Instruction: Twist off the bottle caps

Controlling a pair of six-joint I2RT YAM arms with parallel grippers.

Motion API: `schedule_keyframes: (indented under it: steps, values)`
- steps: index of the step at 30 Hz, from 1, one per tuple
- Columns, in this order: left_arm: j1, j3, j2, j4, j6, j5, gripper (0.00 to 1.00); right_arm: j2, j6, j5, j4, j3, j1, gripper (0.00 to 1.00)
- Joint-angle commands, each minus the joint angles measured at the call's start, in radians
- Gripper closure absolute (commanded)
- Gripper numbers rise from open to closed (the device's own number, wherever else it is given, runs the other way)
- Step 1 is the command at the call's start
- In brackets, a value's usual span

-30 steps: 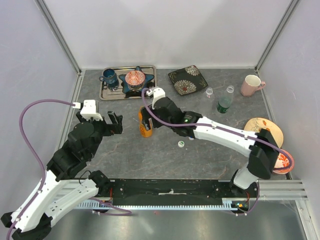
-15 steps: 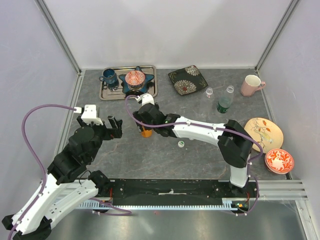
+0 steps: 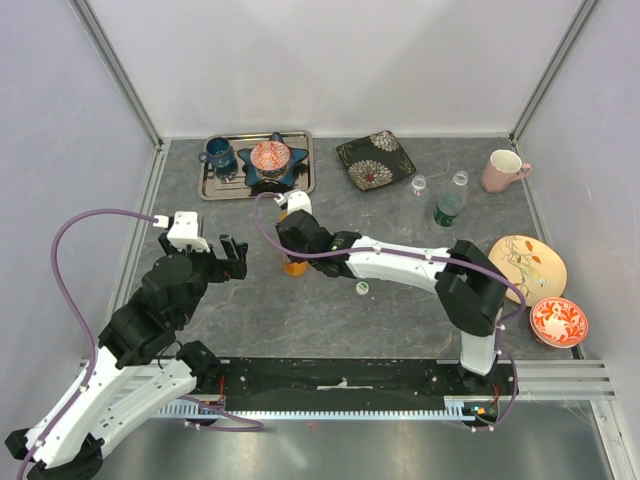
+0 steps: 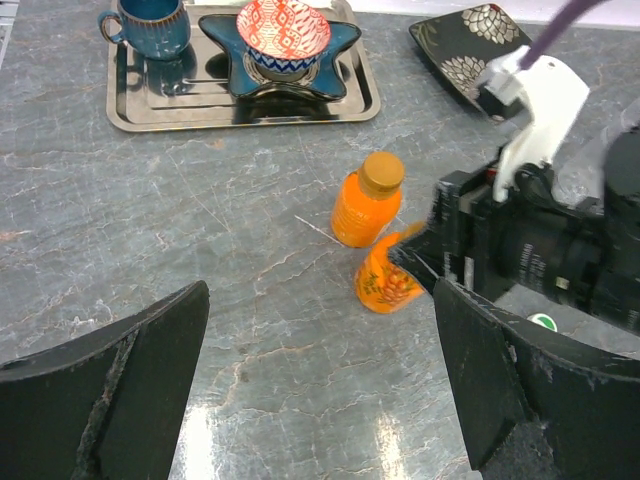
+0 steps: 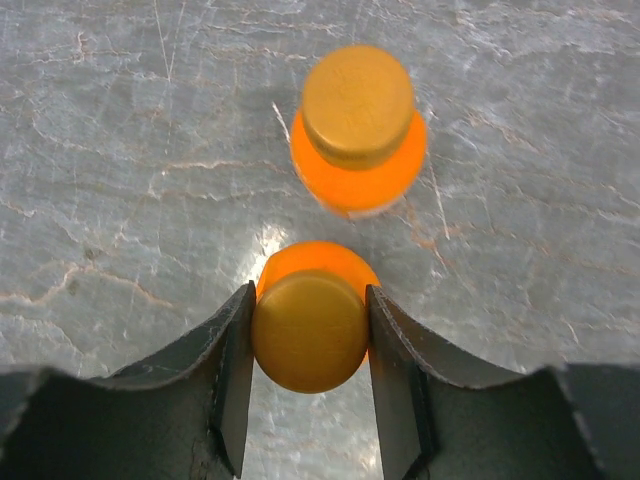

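Two orange bottles with tan caps stand close together left of centre. The nearer cap (image 5: 310,330) sits between the fingers of my right gripper (image 5: 308,345), which is shut on it from above, both pads touching its sides. The second orange bottle (image 5: 358,140) stands just beyond, capped and free (image 4: 368,205). From the top, one orange bottle (image 3: 293,266) peeks out under the right gripper (image 3: 297,240). My left gripper (image 4: 320,390) is open and empty, high over the table short of the bottles (image 3: 232,255).
A green bottle (image 3: 448,208) and a small clear bottle (image 3: 419,185) stand at the back right. A loose green-and-white cap (image 3: 362,288) lies on the table. Behind are a metal tray (image 3: 300,140) with mug and bowl, a dark patterned plate (image 3: 375,160), a pink mug (image 3: 503,170) and plates at the right.
My right gripper swung left over the orange bottles, came down and closed on the nearer cap. The left gripper edged slightly forward and stayed open.
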Motion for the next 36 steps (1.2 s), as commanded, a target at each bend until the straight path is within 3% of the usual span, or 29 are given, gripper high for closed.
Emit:
schedule_keyframes:
  steps: [1, 7, 10, 12, 14, 17, 18, 19, 20, 21, 24, 28, 36]
  values:
    - [0.001, 0.007, 0.009, 0.065, 0.014, 0.006, 0.01, -0.241, 0.028, -0.001, 0.024, -0.067, 0.008, 0.66]
    - [0.002, 0.053, 0.109, 0.187, 0.066, 0.003, 0.00, -0.514, 0.053, 0.033, -0.146, -0.086, 0.007, 0.69]
    - [0.013, 0.093, 0.223, 0.266, 0.040, 0.065, 0.00, -0.594, 0.065, 0.030, -0.242, -0.075, -0.008, 0.92]
    - [0.059, 0.117, 0.318, 0.324, -0.036, 0.223, 0.00, -0.627, 0.088, 0.013, -0.306, -0.071, -0.022, 1.00]
    - [0.131, 0.146, 0.362, 0.374, -0.126, 0.454, 0.00, -0.671, 0.101, -0.014, -0.332, -0.080, -0.053, 1.00]
    - [0.233, 0.114, 0.394, 0.580, -0.218, 0.730, 0.00, -0.732, 0.110, -0.126, -0.352, -0.109, -0.110, 1.00]
    - [0.254, 0.101, 0.400, 0.655, -0.239, 0.936, 0.00, -0.748, 0.111, -0.158, -0.352, -0.115, -0.127, 1.00]
    - [0.269, 0.085, 0.424, 0.784, -0.257, 1.030, 0.00, -0.775, 0.111, -0.218, -0.352, -0.120, -0.157, 1.00]
    - [0.284, 0.084, 0.441, 0.829, -0.280, 1.114, 0.00, -0.791, 0.108, -0.249, -0.351, -0.126, -0.171, 1.00]
    - [0.286, 0.085, 0.458, 0.881, -0.288, 1.291, 0.00, -0.801, 0.104, -0.277, -0.342, -0.127, -0.183, 1.00]
    - [0.286, 0.074, 0.526, 1.055, -0.357, 1.556, 0.00, -0.835, 0.098, -0.412, -0.311, -0.120, -0.222, 1.00]
    - [0.271, 0.036, 0.537, 1.118, -0.343, 1.620, 0.00, -0.823, 0.105, -0.557, -0.256, -0.086, -0.229, 1.00]
    - [0.176, 0.091, 0.563, 0.894, -0.150, 1.652, 0.00, -0.765, 0.153, -0.720, -0.147, -0.049, -0.229, 1.00]
